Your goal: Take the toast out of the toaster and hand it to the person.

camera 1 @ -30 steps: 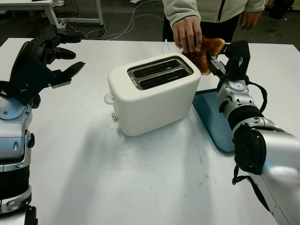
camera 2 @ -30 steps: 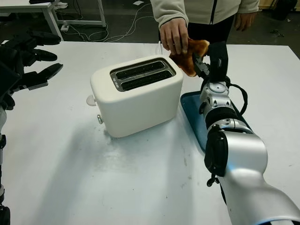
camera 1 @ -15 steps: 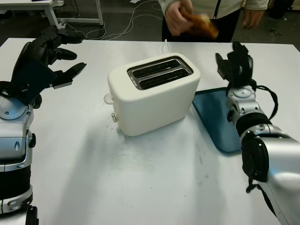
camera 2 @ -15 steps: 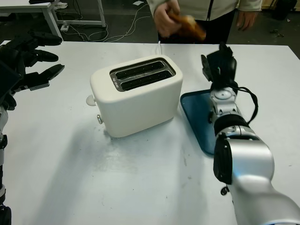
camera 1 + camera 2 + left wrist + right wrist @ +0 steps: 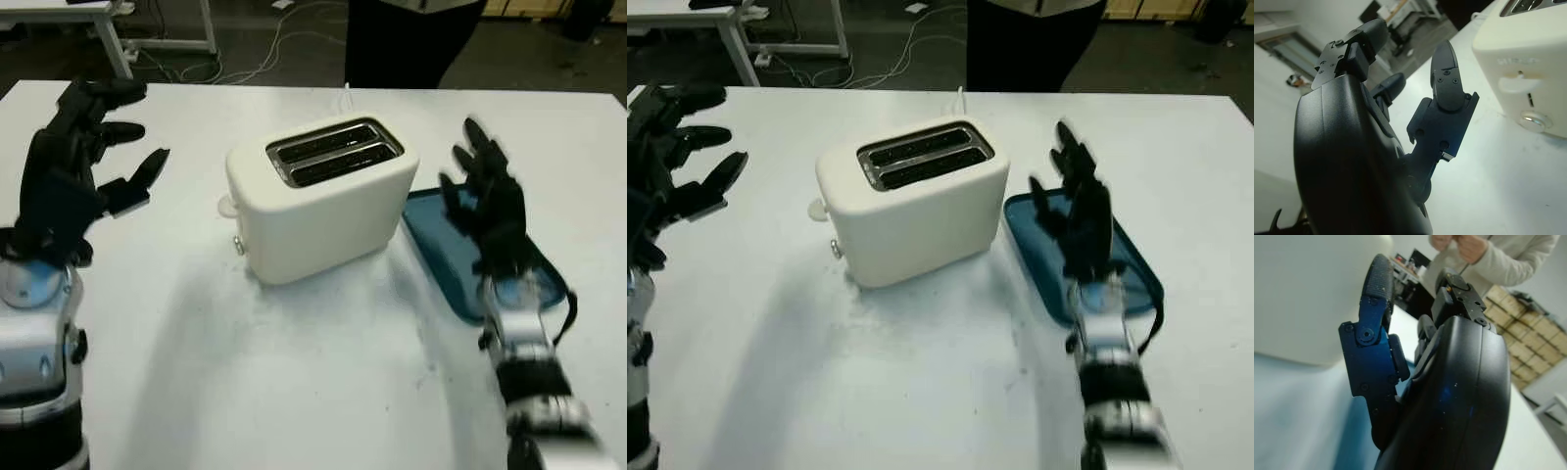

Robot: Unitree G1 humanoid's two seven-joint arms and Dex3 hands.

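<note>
with the toaster [image 5: 321, 199] slots empty, our right hand [image 5: 487, 204] open over the blue tray [image 5: 460, 257] and our left hand [image 5: 83, 162] open, we should park both clear of the person [image 5: 1484, 257].

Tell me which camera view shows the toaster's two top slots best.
The left eye view shows the toaster best: both slots are seen from above, looking empty. The right eye view shows much the same. The left wrist view shows its lever side and a slot corner; the right wrist view shows its blank white wall.
</note>
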